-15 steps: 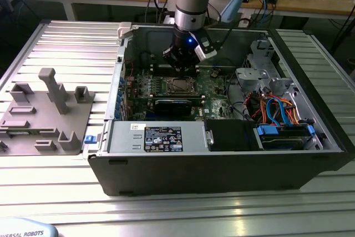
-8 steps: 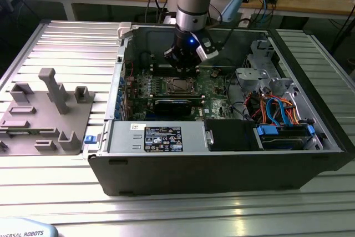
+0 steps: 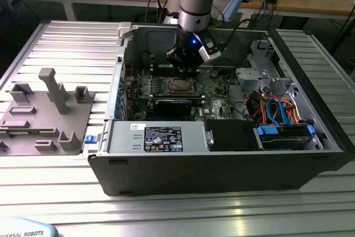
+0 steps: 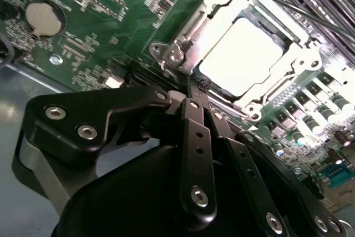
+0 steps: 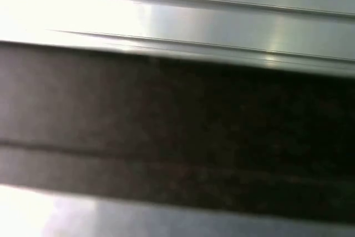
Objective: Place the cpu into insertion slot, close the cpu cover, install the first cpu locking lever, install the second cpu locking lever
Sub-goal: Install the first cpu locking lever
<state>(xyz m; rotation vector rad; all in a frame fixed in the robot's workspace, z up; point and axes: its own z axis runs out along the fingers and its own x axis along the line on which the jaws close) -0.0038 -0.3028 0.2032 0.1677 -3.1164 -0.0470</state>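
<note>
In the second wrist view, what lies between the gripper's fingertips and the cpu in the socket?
The cpu cover, a silver frame, lies around the cpu; its edge and a thin lever rod lie between the chip and the gripper.

Green motherboard (image 4: 111, 31), silver cpu cover (image 4: 188, 37) (glaring white cpu (image 4: 241, 54)), black end effector (image 4: 201, 90).

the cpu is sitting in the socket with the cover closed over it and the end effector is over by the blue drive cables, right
Not quite. The exterior view shows the end effector above the socket, not near the blue cables. The second wrist view shows the cpu seated with the cpu cover closed over it.
</note>
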